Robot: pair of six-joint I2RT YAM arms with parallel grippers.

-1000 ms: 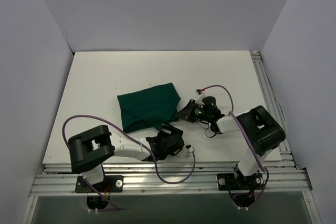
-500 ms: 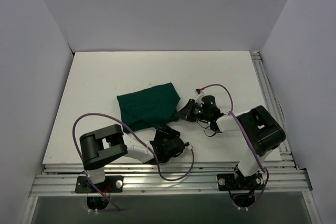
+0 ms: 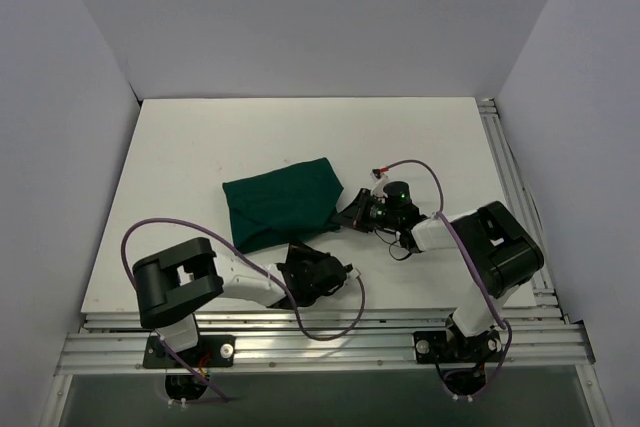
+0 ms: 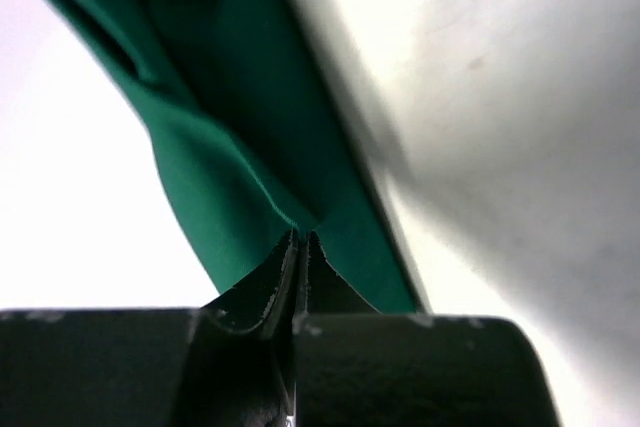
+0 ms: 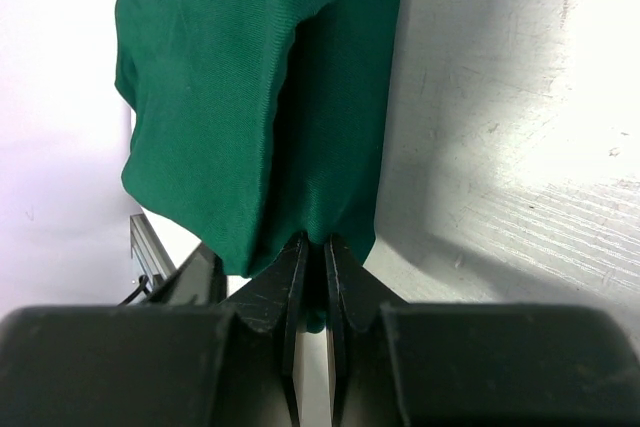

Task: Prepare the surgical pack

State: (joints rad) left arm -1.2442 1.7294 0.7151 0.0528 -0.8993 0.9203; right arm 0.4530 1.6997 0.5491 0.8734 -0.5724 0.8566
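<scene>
Green drape [image 3: 280,205] in left hand [image 4: 300,242], right hand [image 5: 315,245]

Plain dark green cloth drape [image 3: 283,209], unpatterned, deeper green along its folds. Matte white table [image 3: 200,147], faintly scuffed grey. Black fingers on left gripper [image 4: 300,239] and right gripper [image 5: 313,244]. Left arm [image 3: 180,282] and right arm [image 3: 490,247] black with white links, each trailing a purple cable [image 3: 335,327]. Tiny green light [image 3: 401,187] on right wrist. Silver ribbed rails [image 3: 320,347]. Pale lavender-grey walls [image 3: 300,17], plain
</scene>
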